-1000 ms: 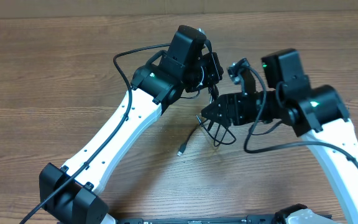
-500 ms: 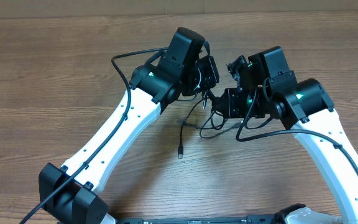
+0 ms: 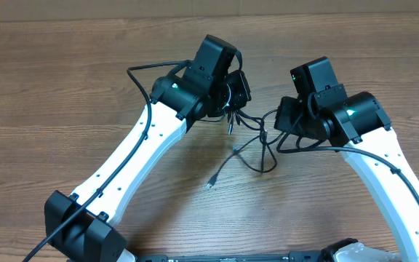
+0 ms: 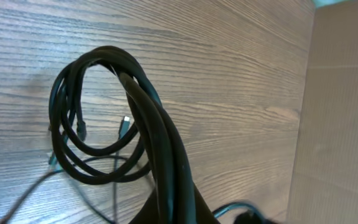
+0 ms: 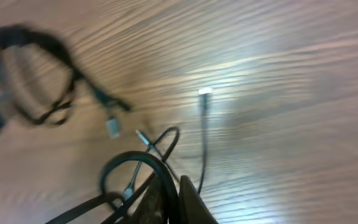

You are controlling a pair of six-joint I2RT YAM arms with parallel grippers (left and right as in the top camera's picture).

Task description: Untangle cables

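Overhead: left claw (image 3: 233, 109) and right claw (image 3: 281, 118) each clench the cables (image 3: 262, 140).

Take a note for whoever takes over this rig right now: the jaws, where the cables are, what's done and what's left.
Left gripper: shut on a looped bundle of the cables.
Right gripper: shut on strands of the same tangle.
Cables run between the two grippers; one plug end trails onto the table.
Done: both sides gripped.
Left: draw the strands apart and lay them out separately.
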